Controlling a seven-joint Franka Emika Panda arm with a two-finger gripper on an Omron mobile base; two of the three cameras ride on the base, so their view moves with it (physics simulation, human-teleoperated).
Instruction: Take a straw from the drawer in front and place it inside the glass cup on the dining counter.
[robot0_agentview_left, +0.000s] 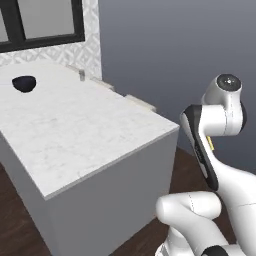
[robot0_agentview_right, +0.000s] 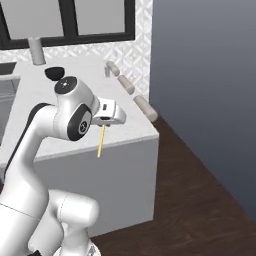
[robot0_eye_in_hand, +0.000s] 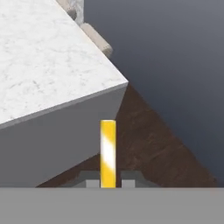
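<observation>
I have the straw (robot0_eye_in_hand: 108, 151) pinched between my jaws, which are closed narrow on its upper end; in the hand view it rises yellow between my two dark tips. From the right base view my gripper (robot0_agentview_right: 103, 124) hangs off the near edge of the dining bench (robot0_agentview_right: 130, 125), with the straw (robot0_agentview_right: 100, 142) dangling below it in front of the bench's grey side. So I judge the first half done: one straw is taken and in my grip. What is left is the carry across the marble top and the drop into the cup.

Counting from near to far: one straw, in my jaws. One dining bench (robot0_agentview_left: 75, 130), its white slab bare at my end. Along its far long side I count three beige stool cushions (robot0_agentview_right: 145, 108) in the right base view. Toward the far end sits one dark blue bowl (robot0_agentview_left: 24, 83), and beyond the middle, near the far edge, one small glass cup (robot0_agentview_left: 82, 75), standing upright and well apart from me. It is too small to tell whether anything is in it. Farthest, by the window, stands one pale upright cylinder (robot0_agentview_right: 36, 50), which may be the paper-towel roll.
</observation>
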